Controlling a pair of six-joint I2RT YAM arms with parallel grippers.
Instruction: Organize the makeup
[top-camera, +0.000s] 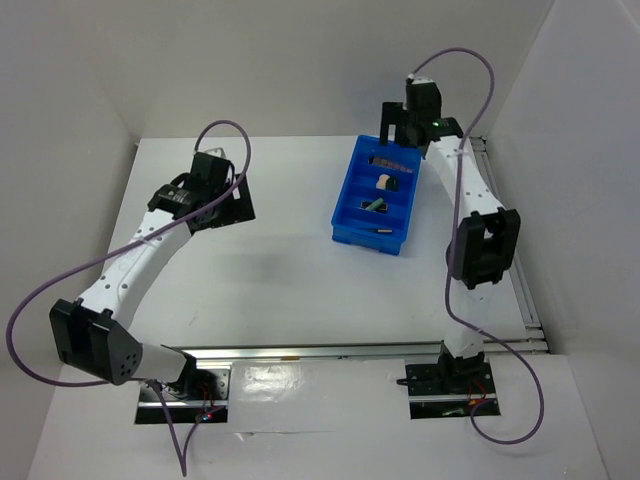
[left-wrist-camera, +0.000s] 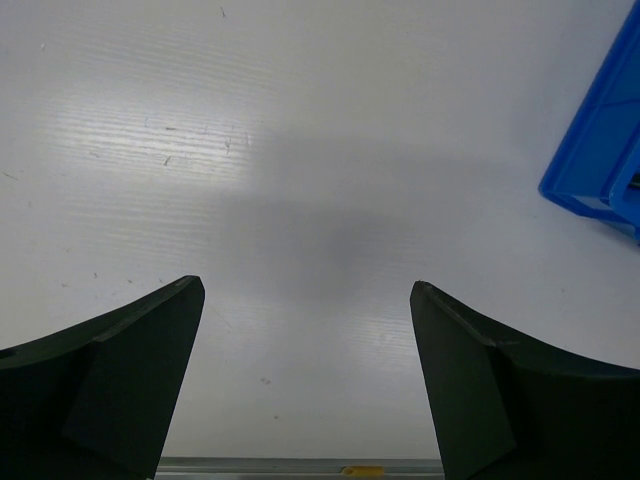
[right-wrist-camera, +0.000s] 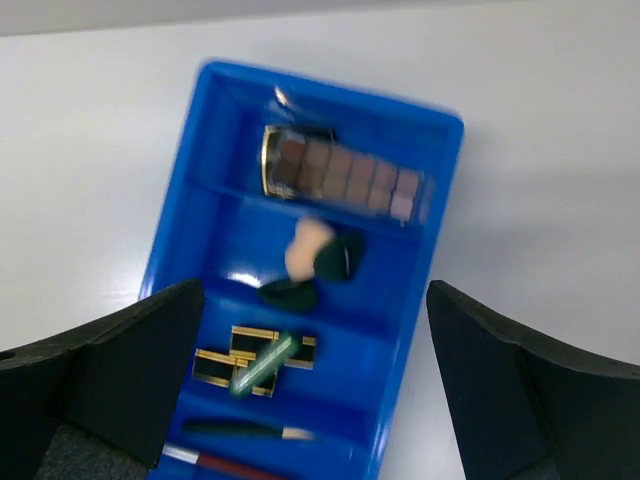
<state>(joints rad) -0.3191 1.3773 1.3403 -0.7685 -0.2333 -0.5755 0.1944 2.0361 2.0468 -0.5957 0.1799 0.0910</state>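
Right wrist view: we see the right gripper spread wide and empty above the blue bin. The makeup lies below, between its fingers: the palette strip in the far compartment, the beige sponge beside two dark-green discs in the next, then the black-gold lipstick tubes, with the pencil nearest. The left gripper is also spread, holding nothing, over bare table, with the bin at its far right.

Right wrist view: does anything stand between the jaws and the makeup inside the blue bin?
Nothing visible does. The right gripper hangs over the bin with jaws open; the palette, sponge and lipstick tubes lie uncovered in their compartments below.
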